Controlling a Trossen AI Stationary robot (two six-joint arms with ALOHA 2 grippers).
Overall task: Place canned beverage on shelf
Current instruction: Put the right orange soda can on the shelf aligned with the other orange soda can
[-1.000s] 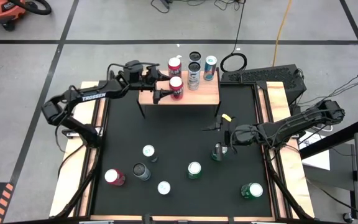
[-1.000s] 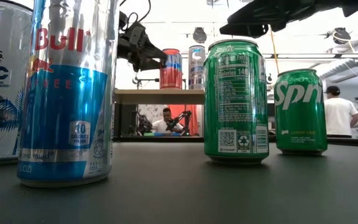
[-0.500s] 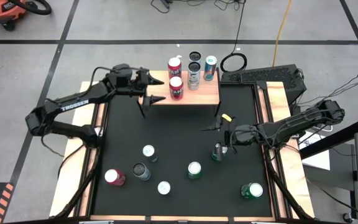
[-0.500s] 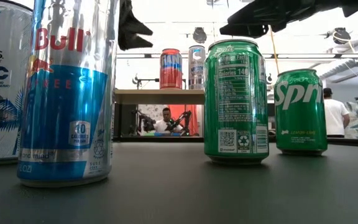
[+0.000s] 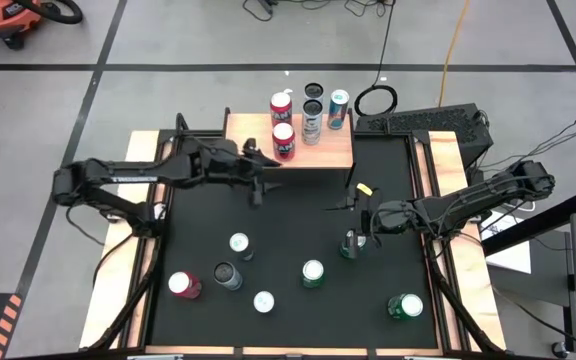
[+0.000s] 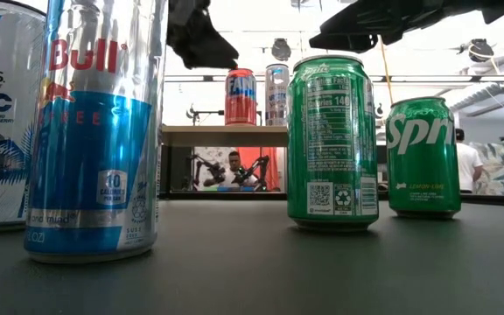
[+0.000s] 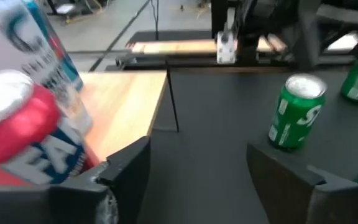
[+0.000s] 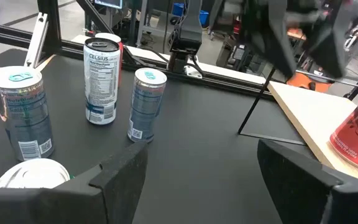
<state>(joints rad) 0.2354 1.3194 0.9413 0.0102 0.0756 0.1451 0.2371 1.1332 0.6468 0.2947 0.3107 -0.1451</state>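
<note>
Having left the red can (image 5: 284,141) on the shelf (image 5: 328,154), left gripper (image 5: 265,176) now pulled back, fingers apart, empty; right gripper (image 5: 351,205) unmoved, open.

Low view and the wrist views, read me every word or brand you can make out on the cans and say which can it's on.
"Bull", "FREE", "10 CALORIES": tall blue and silver can.
"Calories", "140": middle green can; its fine print is too small.
"Spr": right green can, rest turned away.
"CELSIUS": dark-topped can.
"FA": red can, partly cut off.
Shelf cans' labels: "berry" on a red one, the rest unreadable.
</note>
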